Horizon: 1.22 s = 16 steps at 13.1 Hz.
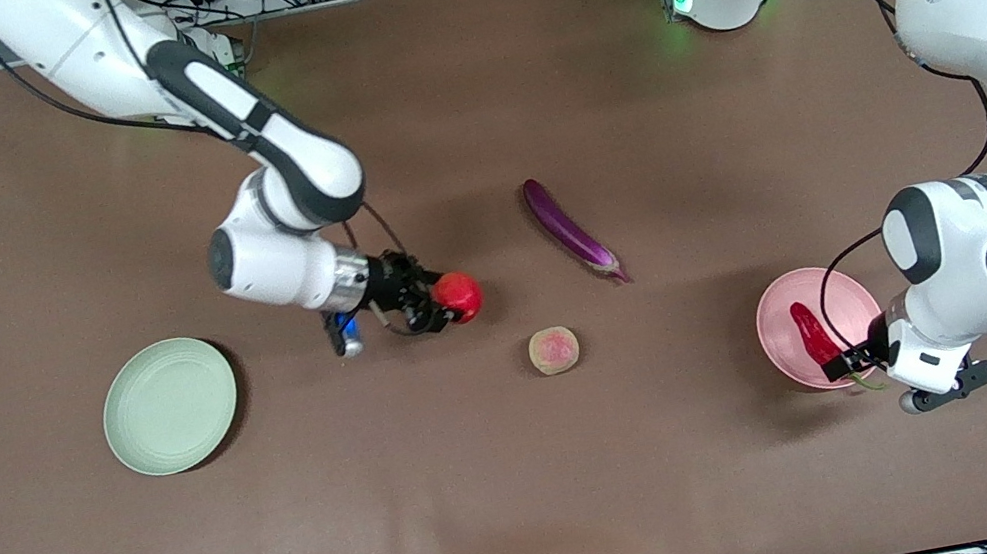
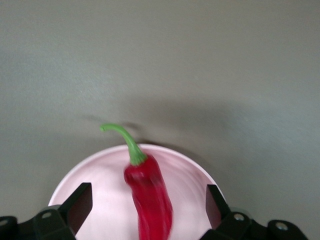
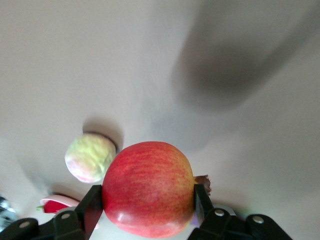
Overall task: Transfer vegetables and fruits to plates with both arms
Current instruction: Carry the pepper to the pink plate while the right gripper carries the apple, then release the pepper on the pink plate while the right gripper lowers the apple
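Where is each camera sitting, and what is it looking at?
Front view: high across the table, facing both arms; shows the right gripper shut on the red fruit and the left gripper open over the pink plate.
Left wrist view: on the left arm's wrist, looking down between its open fingers at the chili pepper on the pink plate.
Right wrist view: on the right arm's wrist, looking past its fingers clamping the red fruit.
Shared: the front and right wrist views both show the peach.
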Each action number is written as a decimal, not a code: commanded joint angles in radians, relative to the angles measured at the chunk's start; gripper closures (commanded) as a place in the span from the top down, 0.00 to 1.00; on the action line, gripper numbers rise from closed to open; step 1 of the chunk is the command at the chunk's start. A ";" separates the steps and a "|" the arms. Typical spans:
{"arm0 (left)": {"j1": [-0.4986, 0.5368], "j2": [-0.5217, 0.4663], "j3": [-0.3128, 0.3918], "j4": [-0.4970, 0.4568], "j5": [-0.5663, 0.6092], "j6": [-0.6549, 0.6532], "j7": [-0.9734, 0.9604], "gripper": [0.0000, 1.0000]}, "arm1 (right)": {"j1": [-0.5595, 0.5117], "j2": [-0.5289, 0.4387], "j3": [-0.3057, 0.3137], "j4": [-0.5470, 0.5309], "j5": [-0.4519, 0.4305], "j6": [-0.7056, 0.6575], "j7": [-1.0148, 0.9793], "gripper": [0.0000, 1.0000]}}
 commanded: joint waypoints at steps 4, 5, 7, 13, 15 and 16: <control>-0.077 -0.163 -0.149 -0.029 0.011 -0.205 -0.438 1.00 | -0.214 -0.045 -0.117 0.177 -0.438 -0.445 -0.310 0.41; -0.122 -0.177 -0.152 -0.046 0.017 -0.205 -0.532 1.00 | -0.258 -0.041 -0.117 0.207 -0.519 -0.487 -0.414 0.41; -0.207 -0.196 -0.149 -0.075 0.021 -0.205 -0.706 1.00 | -0.307 0.003 -0.126 0.238 -0.694 -0.482 -0.619 0.41; -0.442 -0.156 -0.152 -0.080 0.087 -0.156 -1.096 1.00 | -0.462 0.109 -0.133 0.267 -0.850 -0.389 -1.100 0.64; -0.523 -0.125 -0.149 -0.082 0.100 -0.125 -1.202 1.00 | -0.471 0.114 -0.133 0.269 -0.838 -0.392 -1.131 1.00; -0.541 -0.110 -0.149 -0.083 0.116 -0.118 -1.241 1.00 | -0.459 0.111 -0.131 0.272 -0.831 -0.399 -1.122 1.00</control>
